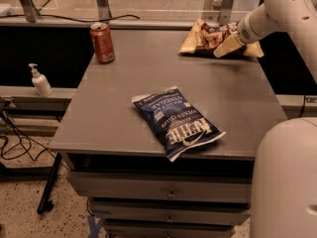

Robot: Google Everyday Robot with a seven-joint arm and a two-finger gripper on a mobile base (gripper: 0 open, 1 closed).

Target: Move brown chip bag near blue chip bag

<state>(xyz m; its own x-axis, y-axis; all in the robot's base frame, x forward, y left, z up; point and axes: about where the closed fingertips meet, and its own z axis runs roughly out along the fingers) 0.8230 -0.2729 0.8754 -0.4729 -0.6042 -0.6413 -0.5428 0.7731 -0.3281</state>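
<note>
Two bags lie well apart on the desk (124,93): blue chip bag (177,121) near the front, brown chip bag (202,38) at the far right corner, the hand (232,36) against it; whether it pinches cannot be told.

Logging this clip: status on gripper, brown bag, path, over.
Gripper at brown chip bag, far right corner of table. Blue chip bag near front edge, apart. Red can far left, off the path.

Jaws closing on brown chip bag (204,37), far corner
</note>
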